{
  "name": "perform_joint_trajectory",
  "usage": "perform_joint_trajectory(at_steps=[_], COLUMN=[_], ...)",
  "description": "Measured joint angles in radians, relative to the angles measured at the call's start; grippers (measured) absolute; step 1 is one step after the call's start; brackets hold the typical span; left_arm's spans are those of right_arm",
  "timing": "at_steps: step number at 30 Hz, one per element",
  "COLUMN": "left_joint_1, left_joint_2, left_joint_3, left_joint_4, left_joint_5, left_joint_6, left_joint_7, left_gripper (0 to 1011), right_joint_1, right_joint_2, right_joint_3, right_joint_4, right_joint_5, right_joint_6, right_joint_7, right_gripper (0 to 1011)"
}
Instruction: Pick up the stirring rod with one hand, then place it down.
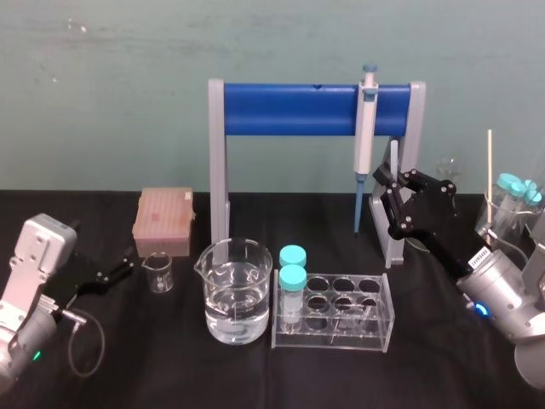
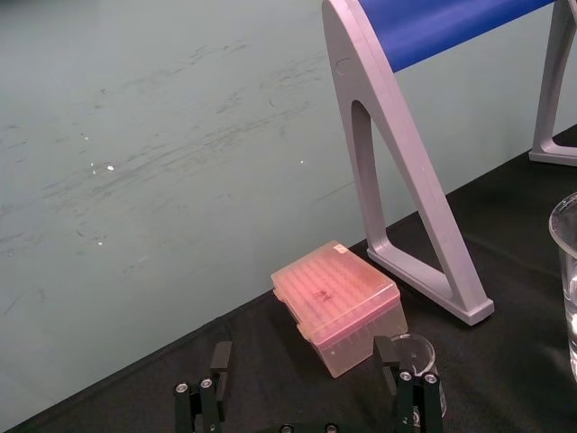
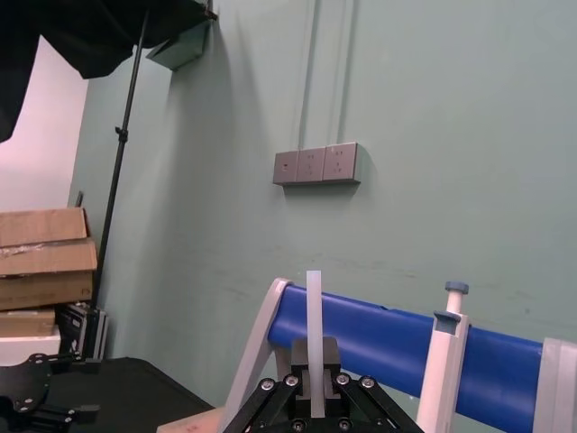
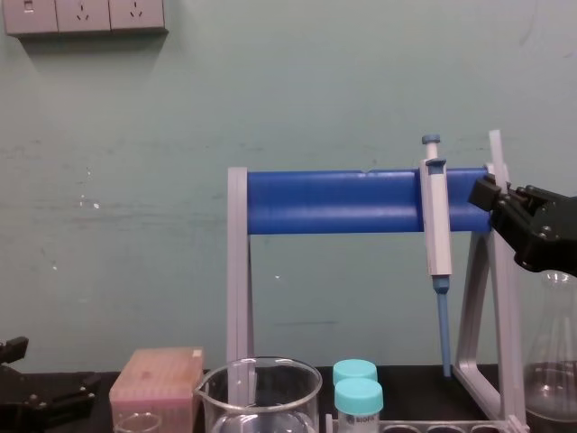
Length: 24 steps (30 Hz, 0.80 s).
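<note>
Right of centre, the right gripper point(image 1: 390, 181) pinched the stirring rod point(image 1: 393, 155) upright beside the pipette point(image 1: 364, 128) and probably needed a slow, level lowering clear of the stand point(image 1: 298, 109), while the left gripper point(image 1: 115, 273) sat open at lower left.

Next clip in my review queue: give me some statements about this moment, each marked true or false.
1. The right claw holds the stirring rod upright, above the table. True.
2. The pipette lies flat on the table. False: it hangs on the blue stand.
3. The left claw is shut on the small beaker. False: it is open, low beside that beaker, and holds nothing.
4. Two teal-capped tubes stand in the clear rack. True.
5. The large beaker is empty. False: it holds clear liquid.
</note>
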Motion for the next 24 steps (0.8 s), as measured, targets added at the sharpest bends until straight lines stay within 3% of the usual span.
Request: perform_joint_trajectory(at_steps=[24], left_joint_1=[0.000], left_joint_2=[0.000], left_joint_3=[0.000], left_joint_4=[0.000], left_joint_5=[0.000], left_joint_6=[0.000], left_joint_7=[0.000], left_gripper=[1000], right_joint_1=[0.006], right_joint_2=[0.000], right_joint_3=[-0.005], right_joint_4=[-0.001], right_joint_5=[0.001], right_joint_6=[0.000], right_joint_7=[0.002], right_gripper=[67])
